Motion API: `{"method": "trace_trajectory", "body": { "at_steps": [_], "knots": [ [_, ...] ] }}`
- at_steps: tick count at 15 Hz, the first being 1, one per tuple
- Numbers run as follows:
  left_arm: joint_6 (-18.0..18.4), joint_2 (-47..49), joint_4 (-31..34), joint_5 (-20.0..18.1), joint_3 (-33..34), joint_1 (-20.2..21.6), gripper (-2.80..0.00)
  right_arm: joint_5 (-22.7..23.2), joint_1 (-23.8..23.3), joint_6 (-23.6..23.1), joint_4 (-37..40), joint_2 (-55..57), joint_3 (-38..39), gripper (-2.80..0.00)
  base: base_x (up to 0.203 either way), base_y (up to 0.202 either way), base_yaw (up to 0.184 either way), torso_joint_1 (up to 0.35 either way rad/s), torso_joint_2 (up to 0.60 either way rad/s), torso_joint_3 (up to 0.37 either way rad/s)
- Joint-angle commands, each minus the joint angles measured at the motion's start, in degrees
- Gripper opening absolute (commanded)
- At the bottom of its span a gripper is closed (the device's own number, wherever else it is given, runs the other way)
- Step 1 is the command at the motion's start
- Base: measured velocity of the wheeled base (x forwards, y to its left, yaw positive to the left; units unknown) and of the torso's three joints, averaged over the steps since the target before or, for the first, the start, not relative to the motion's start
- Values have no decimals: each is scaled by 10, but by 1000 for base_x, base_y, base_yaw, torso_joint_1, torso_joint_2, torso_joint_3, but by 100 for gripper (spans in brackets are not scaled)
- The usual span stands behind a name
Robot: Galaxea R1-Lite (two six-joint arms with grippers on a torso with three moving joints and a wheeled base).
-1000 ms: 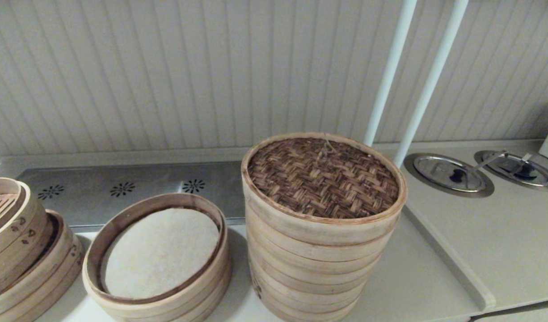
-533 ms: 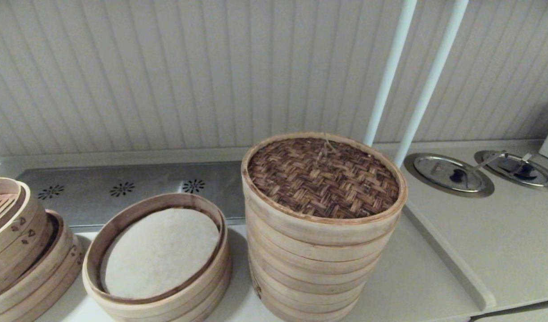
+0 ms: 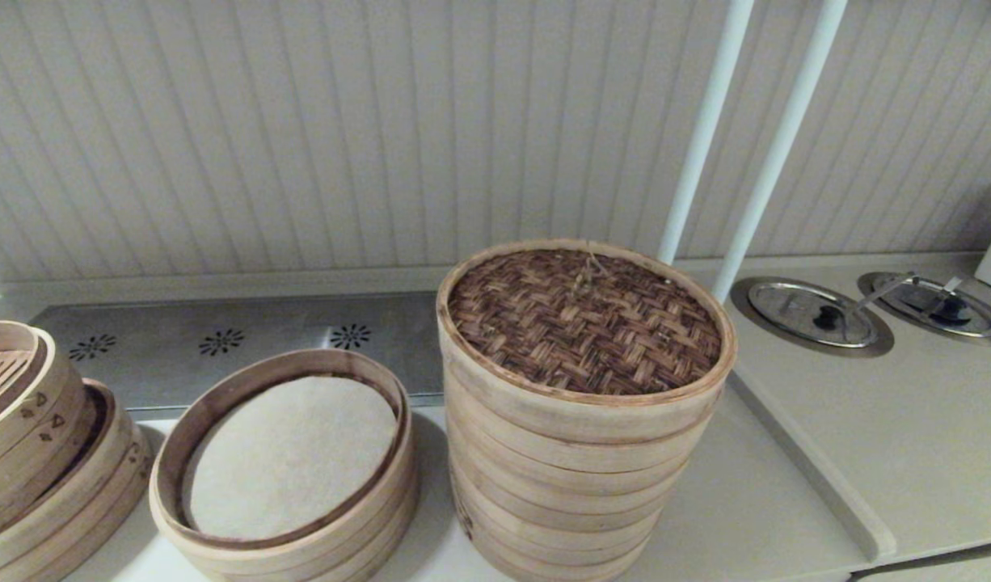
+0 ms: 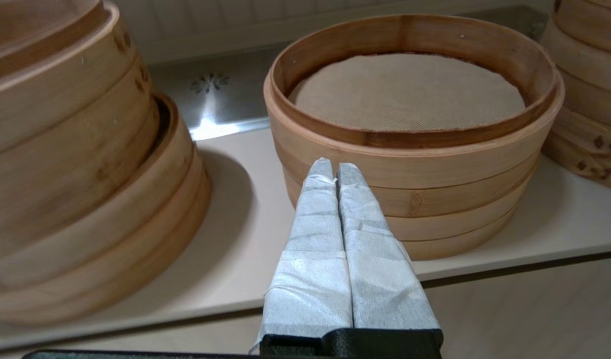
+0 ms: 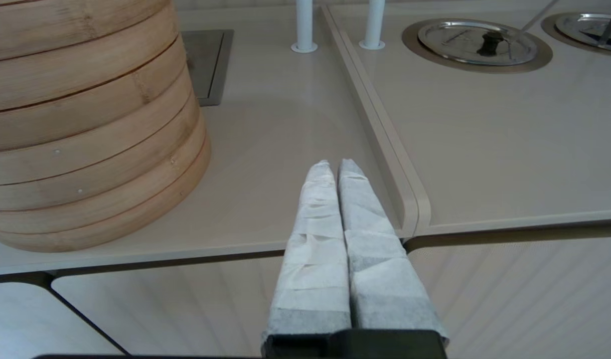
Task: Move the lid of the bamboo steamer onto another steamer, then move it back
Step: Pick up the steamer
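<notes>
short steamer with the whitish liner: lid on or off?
Off. The short steamer stands uncovered, its whitish liner in full view. The bamboo steamer lid sits on the tall stack beside it.

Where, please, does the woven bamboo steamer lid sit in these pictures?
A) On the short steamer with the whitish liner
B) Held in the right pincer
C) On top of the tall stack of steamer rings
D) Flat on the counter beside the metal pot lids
C: in the head view the bamboo steamer lid caps the tall stack of steamer rings, while the short steamer lies open and both pincers, left and right, are shut on nothing.
</notes>
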Motion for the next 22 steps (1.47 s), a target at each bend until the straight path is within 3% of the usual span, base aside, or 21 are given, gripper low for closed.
{"method": "trace_trajectory", "body": {
  "at_steps": [1, 17, 22],
  "knots": [
    [8, -9, 3, -7, 4, 0, -280, 0, 0, 1, 0, 0, 2, -280, 0, 0, 0, 0, 0, 0],
    [-14, -8, 5, -4, 4, 0, -280, 0, 0, 2, 0, 0, 2, -280, 0, 0, 0, 0, 0, 0],
    [-46, -9, 2, 5, 4, 0, -280, 0, 0, 3, 0, 1, 2, -280, 0, 0, 0, 0, 0, 0]
  ]
}}
